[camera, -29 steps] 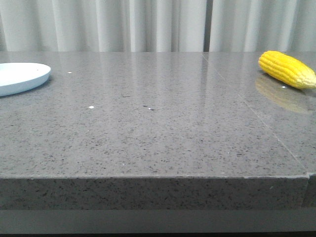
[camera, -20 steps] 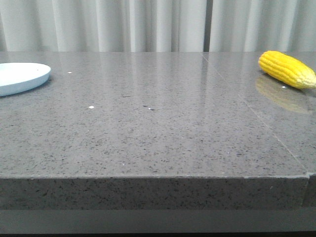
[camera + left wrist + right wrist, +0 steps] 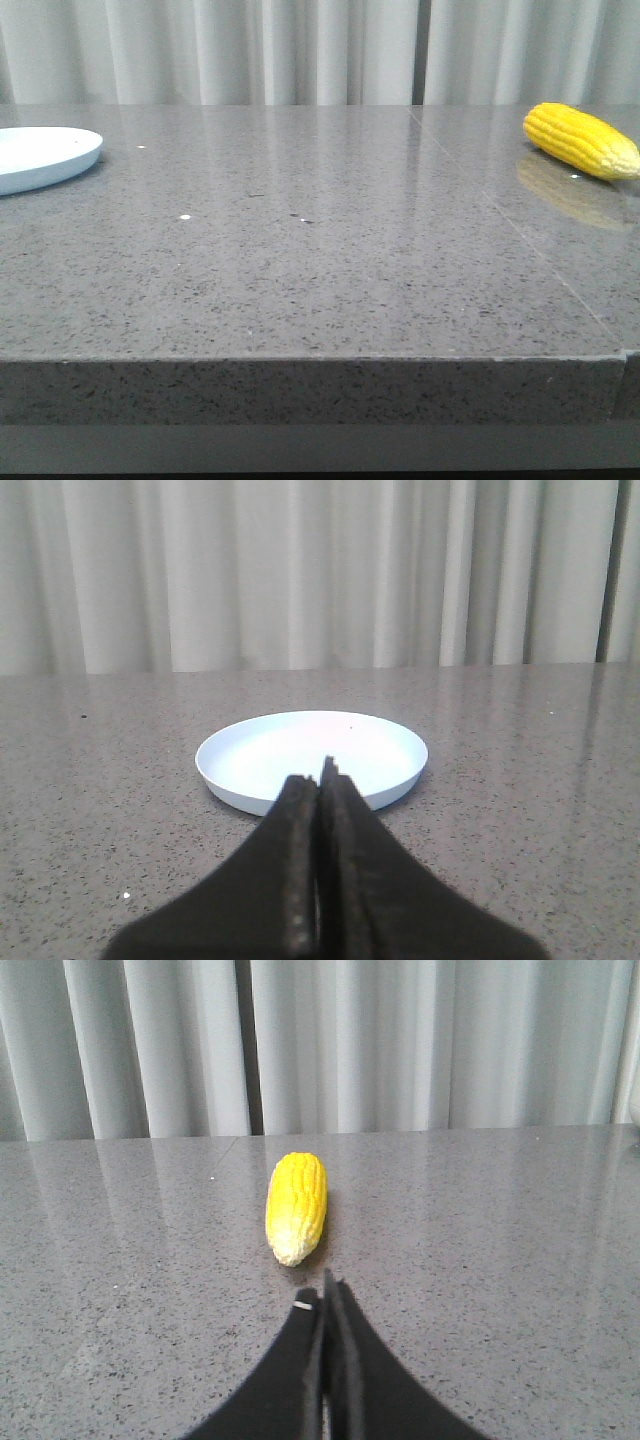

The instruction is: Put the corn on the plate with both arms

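Observation:
The yellow corn (image 3: 581,139) lies on its side at the far right of the grey table, its paler tip toward the right edge. In the right wrist view the corn (image 3: 296,1206) rests a short way beyond my right gripper (image 3: 322,1295), which is shut and empty, with the pale tip pointing at it. The pale blue-white plate (image 3: 40,157) sits at the far left, cut off by the frame edge. In the left wrist view the plate (image 3: 311,759) lies just beyond my left gripper (image 3: 320,776), shut with nothing in it. Neither arm shows in the front view.
The speckled grey table (image 3: 300,260) has a seam (image 3: 520,230) running from the back toward the front right. Its front edge (image 3: 300,358) is close to the camera. Pale curtains (image 3: 300,50) hang behind the table.

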Robot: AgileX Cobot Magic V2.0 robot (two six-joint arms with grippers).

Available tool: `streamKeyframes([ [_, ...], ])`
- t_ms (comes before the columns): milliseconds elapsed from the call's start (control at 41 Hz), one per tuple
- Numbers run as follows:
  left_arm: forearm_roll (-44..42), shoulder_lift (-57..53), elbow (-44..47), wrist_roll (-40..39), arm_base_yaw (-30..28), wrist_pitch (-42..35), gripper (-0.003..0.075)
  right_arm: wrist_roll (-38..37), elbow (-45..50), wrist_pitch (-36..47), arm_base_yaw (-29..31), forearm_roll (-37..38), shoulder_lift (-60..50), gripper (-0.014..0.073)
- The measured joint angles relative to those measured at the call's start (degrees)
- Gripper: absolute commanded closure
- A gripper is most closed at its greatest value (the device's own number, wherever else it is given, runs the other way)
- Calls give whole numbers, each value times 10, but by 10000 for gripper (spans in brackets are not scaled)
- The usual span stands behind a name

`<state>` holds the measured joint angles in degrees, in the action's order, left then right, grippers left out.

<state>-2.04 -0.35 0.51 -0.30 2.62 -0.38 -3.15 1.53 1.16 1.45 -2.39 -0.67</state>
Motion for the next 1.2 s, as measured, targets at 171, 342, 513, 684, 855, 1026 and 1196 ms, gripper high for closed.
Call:
streamKeyframes([
  [171,0,0,0,0,0,-14,741,0,0,4,0,0,0,661],
  [342,0,0,-2,0,0,-16,741,0,-10,6,0,0,0,661],
  [513,0,0,-87,0,0,40,741,0,-88,-37,0,0,0,661],
  [684,0,16,-227,0,0,113,741,0,-208,-127,0,0,7,661],
  [855,0,82,-347,0,0,194,741,0,-319,-202,0,0,74,661],
  [1026,0,161,-428,0,0,281,741,0,-406,-301,0,0,162,661],
  [1196,0,218,-437,0,0,339,741,0,-419,-365,0,0,233,661],
])
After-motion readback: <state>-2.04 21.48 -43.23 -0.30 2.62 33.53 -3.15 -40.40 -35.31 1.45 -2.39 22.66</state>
